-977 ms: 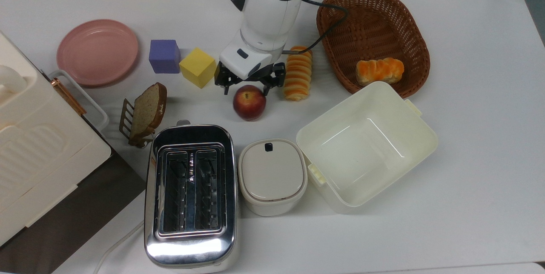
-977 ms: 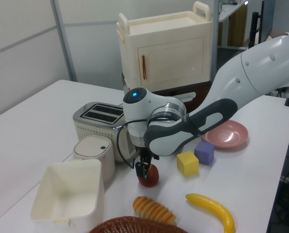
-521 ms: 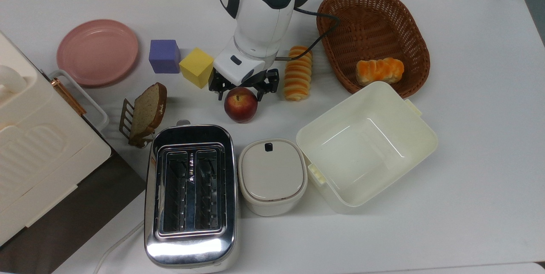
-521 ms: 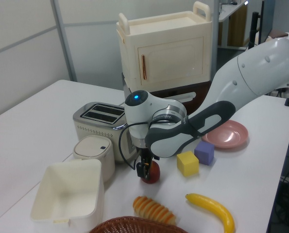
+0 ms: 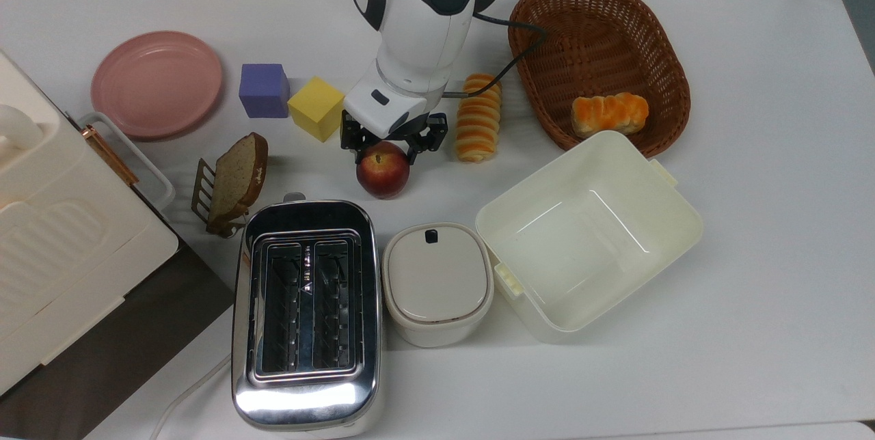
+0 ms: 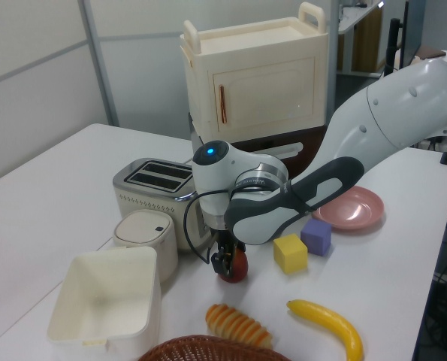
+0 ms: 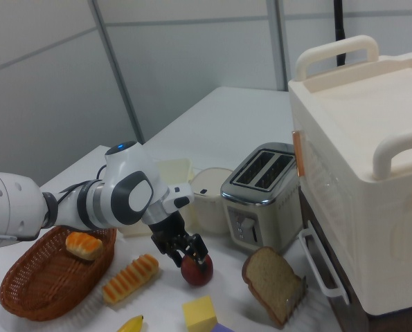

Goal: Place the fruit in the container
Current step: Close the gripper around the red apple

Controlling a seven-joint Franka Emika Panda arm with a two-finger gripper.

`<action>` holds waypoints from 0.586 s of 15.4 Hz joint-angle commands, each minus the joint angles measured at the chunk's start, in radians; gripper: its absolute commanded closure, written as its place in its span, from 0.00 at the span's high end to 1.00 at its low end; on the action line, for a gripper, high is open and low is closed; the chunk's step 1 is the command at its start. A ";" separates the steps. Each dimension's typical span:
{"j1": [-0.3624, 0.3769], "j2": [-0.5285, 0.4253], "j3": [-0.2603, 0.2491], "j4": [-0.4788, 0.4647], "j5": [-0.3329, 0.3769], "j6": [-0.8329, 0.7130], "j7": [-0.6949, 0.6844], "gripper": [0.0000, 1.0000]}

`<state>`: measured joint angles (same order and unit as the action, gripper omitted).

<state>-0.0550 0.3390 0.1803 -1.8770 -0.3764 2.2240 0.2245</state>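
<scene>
Tool fingers straddle the red apple on the worktop in the top view, closed on it, the left view shows the cream tub waiting open nearby, and the right view shows the apple resting between the fingers.

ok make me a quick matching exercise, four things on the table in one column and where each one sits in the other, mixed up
Things:
1. apple
2. orange bun
3. bread slice
4. cream tub

Places:
A. upright in a small rack
B. in the wicker basket
C. under the gripper, between its fingers
D. beside the lidded white pot, with nothing inside

Pairs: 1-C, 2-B, 3-A, 4-D
</scene>
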 commanded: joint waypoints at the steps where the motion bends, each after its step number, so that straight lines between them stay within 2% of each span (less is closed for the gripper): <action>1: -0.014 -0.012 0.011 -0.027 -0.024 0.028 0.010 0.21; 4: -0.011 -0.032 0.013 -0.025 -0.021 0.019 0.019 0.21; 9: 0.001 -0.118 0.013 -0.022 -0.013 -0.059 0.058 0.21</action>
<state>-0.0550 0.3130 0.1810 -1.8738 -0.3764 2.2178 0.2420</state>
